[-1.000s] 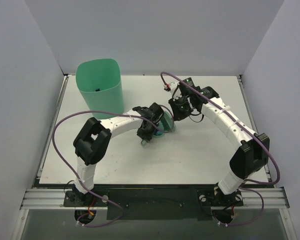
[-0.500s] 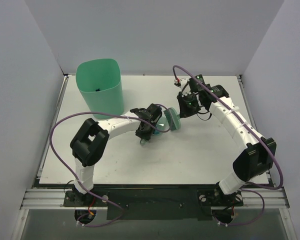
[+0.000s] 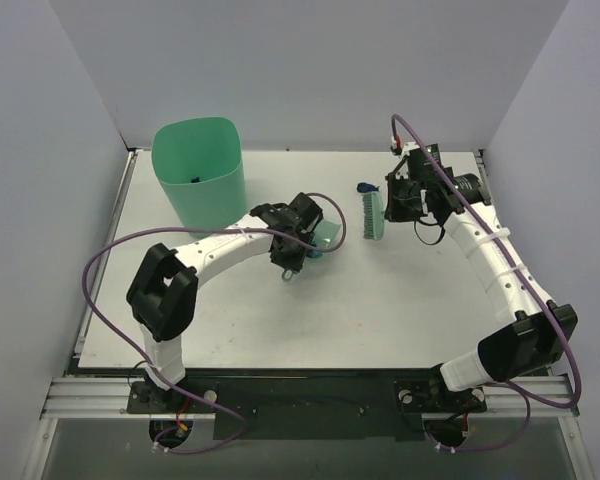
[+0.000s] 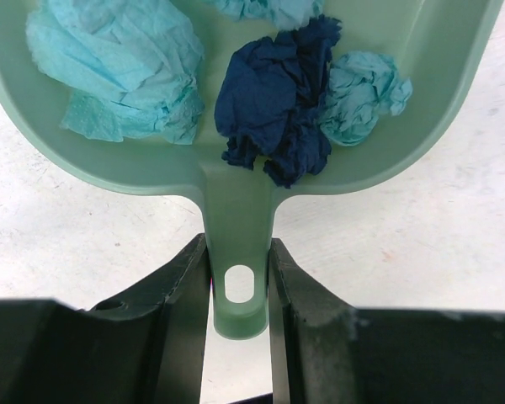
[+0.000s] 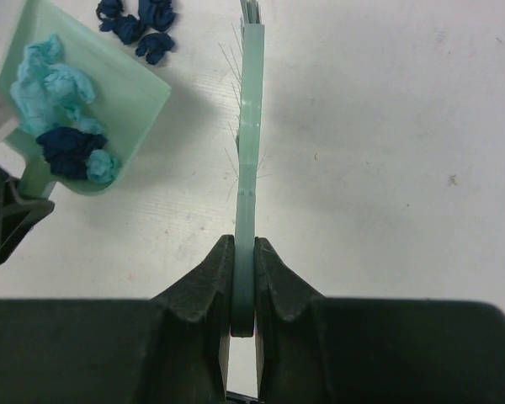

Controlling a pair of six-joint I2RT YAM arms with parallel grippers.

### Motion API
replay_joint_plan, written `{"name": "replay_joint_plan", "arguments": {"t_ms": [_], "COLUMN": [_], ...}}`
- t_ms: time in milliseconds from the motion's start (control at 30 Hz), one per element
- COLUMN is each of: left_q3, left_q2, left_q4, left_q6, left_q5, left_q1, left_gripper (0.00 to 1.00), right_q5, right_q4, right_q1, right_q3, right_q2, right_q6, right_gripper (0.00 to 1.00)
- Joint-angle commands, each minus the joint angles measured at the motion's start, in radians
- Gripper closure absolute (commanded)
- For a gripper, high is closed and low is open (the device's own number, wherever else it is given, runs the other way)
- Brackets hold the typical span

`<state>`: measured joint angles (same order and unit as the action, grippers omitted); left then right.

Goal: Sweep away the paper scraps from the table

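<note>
My left gripper (image 3: 306, 238) is shut on the handle of a mint-green dustpan (image 3: 326, 236) near the middle of the white table (image 3: 380, 300). In the left wrist view the left gripper (image 4: 238, 252) clamps the handle (image 4: 238, 219); the dustpan (image 4: 454, 76) holds turquoise scraps (image 4: 118, 67) and a navy scrap (image 4: 273, 105). My right gripper (image 3: 390, 205) is shut on a mint-green brush (image 3: 372, 215), to the right of the pan and apart from it. Several navy scraps (image 3: 365, 187) lie on the table by the brush's far end. They also show in the right wrist view (image 5: 139, 25), beyond the right gripper (image 5: 244, 244), the brush (image 5: 250, 126) and the dustpan (image 5: 139, 93).
A tall mint-green bin (image 3: 200, 175) stands at the table's back left, with a dark bit inside. Grey walls close in the back and both sides. Purple cables loop off both arms.
My right arm has swung the brush right and back, away from the dustpan. My left gripper has kept hold of the dustpan and shifted slightly back.
</note>
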<state>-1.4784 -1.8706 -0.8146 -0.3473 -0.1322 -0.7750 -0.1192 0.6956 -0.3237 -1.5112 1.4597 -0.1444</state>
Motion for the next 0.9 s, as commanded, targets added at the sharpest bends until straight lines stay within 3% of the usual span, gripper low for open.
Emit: {"name": "replay_joint_plan", "arguments": {"t_ms": [0, 433, 700, 867], "left_q3": [-0.144, -0.592, -0.753, -0.744], "left_q2": [0.085, 0.027, -0.015, 0.004], "left_q4": [-0.075, -0.201, -0.198, -0.146], "left_q6": [-0.035, -0.094, -0.145, -0.196], "left_q5": [0.037, 0.235, 0.388, 0.503], "left_q1": [0.013, 0.134, 0.250, 0.362], "left_gripper": [1.00, 1.00, 1.00, 1.00], "right_q5": [0.075, 0.079, 0.085, 0.089], "right_q4": [-0.041, -0.131, -0.133, -0.131], "right_q1": [0.006, -0.008, -0.025, -0.029], "right_q3": [0.069, 0.204, 0.220, 0.224], "right_q2": [-0.042, -0.067, -0.075, -0.078], "right_q6": [-0.073, -0.149, -0.150, -0.144], "right_gripper": [1.00, 1.00, 1.00, 1.00]}}
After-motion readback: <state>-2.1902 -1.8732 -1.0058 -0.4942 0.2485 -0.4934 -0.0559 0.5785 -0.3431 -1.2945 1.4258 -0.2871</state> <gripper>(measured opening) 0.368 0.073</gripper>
